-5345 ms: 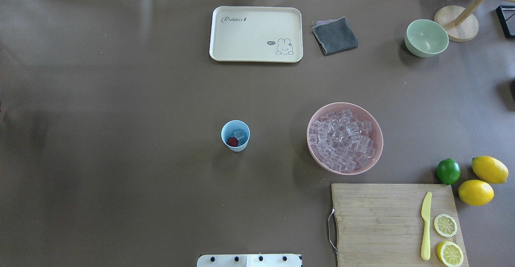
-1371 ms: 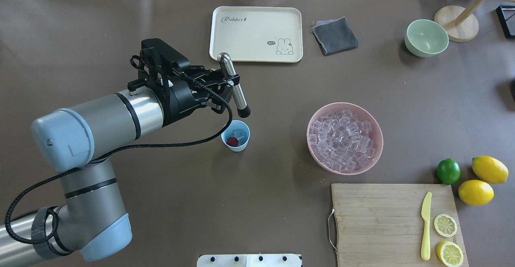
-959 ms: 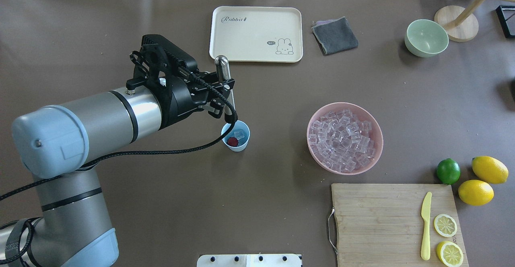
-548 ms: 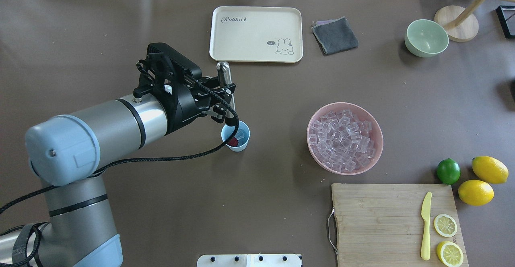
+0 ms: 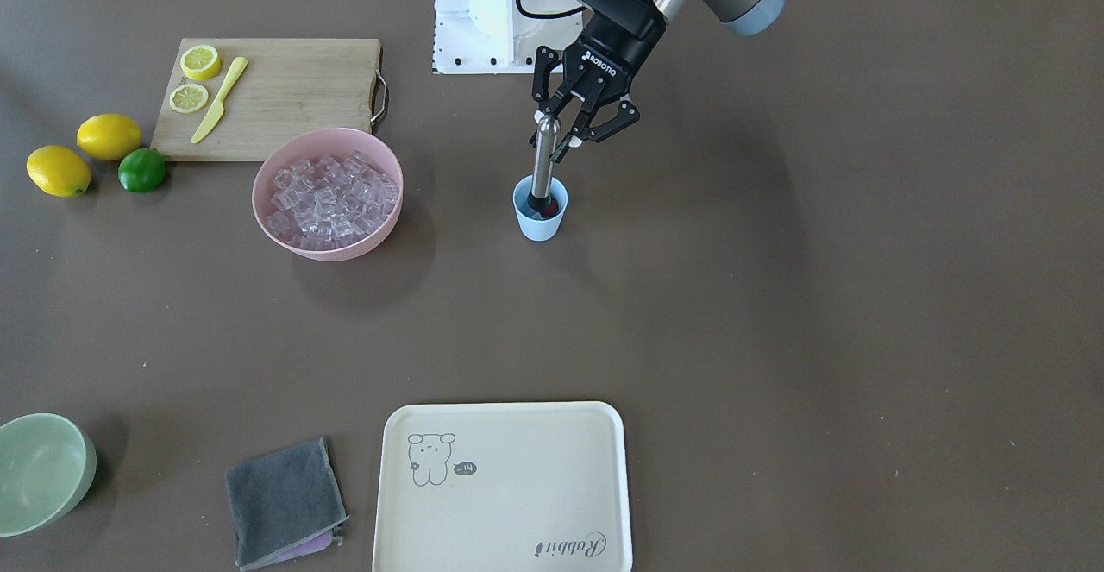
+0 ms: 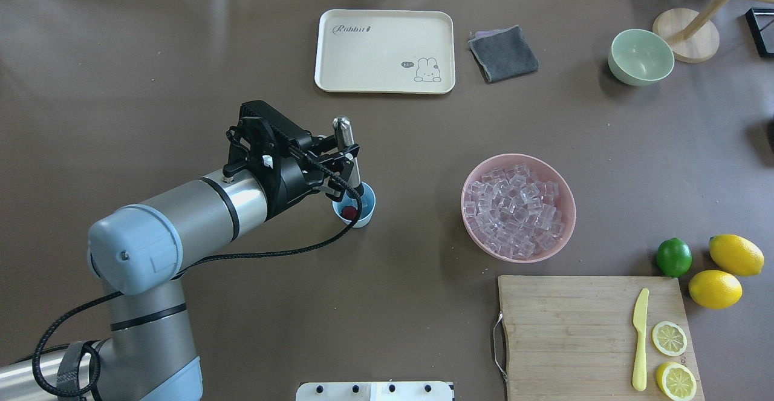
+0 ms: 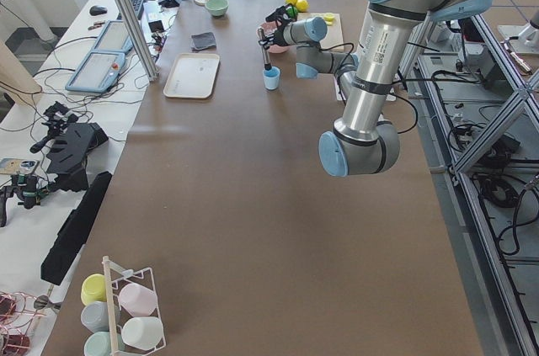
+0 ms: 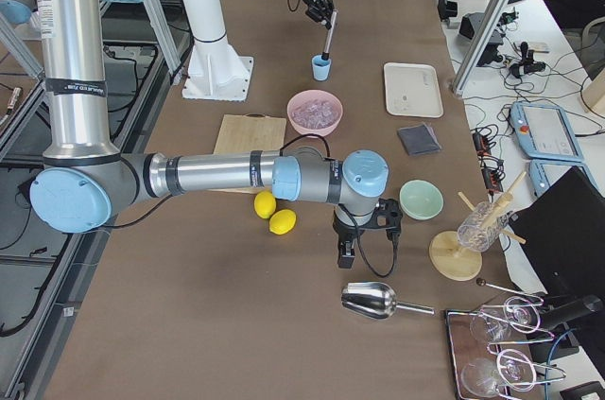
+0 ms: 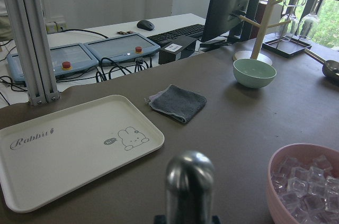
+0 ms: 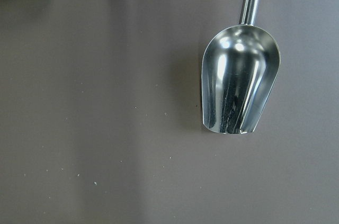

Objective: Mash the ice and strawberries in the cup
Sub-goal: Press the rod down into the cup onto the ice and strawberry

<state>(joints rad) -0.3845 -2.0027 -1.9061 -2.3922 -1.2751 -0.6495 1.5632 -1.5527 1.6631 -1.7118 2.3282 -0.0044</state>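
Overhead exterior: muddler (image 6: pixel 347 150) tip inside the cup (image 6: pixel 366 212)

You see the cup, left of the pink bowl (image 6: pixel 464 207), holding the strawberry (image 6: pixel 348 211); ice (image 6: pixel 517 210) fills the pink bowl. Your right wrist view shows the metal scoop (image 10: pixel 239 89). Narrow fingers of the left gripper (image 6: pixel 346 160) clamp the muddler; the right gripper (image 8: pixel 367 247) stands open.

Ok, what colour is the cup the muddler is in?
Light blue. The cup holding the muddler shows best in the exterior front-facing view.
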